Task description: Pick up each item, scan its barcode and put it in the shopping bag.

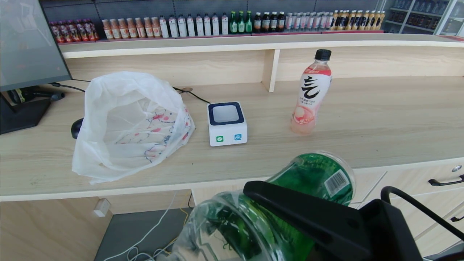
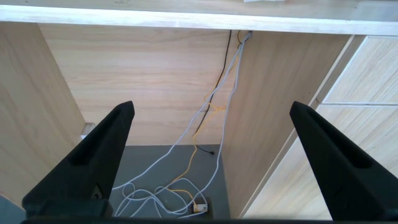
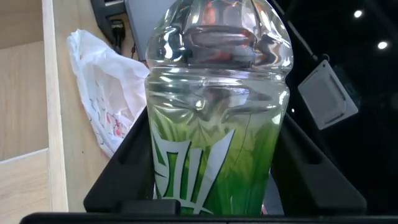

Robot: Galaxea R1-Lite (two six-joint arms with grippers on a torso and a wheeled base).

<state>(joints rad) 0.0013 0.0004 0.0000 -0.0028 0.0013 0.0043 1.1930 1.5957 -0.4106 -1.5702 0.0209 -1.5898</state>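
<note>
My right gripper [image 1: 290, 210] is shut on a clear bottle with a green label [image 1: 311, 177], held on its side in front of the counter's front edge, its barcode [image 1: 336, 182] facing up. The same green bottle [image 3: 214, 155] sits between the fingers [image 3: 124, 162] in the right wrist view. A pink bottle [image 1: 311, 95] stands upright on the counter, right of the white scanner box [image 1: 227, 123]. The white shopping bag [image 1: 127, 123] lies open on the counter's left. My left gripper [image 2: 211, 162] is open in front of the counter, facing the space under it, where cables lie on the floor.
A monitor [image 1: 30, 43] on a black stand sits at the counter's far left. A raised shelf with a divider [image 1: 271, 69] runs along the back, with rows of bottles behind it. Drawers with handles [image 1: 446, 181] are below at the right.
</note>
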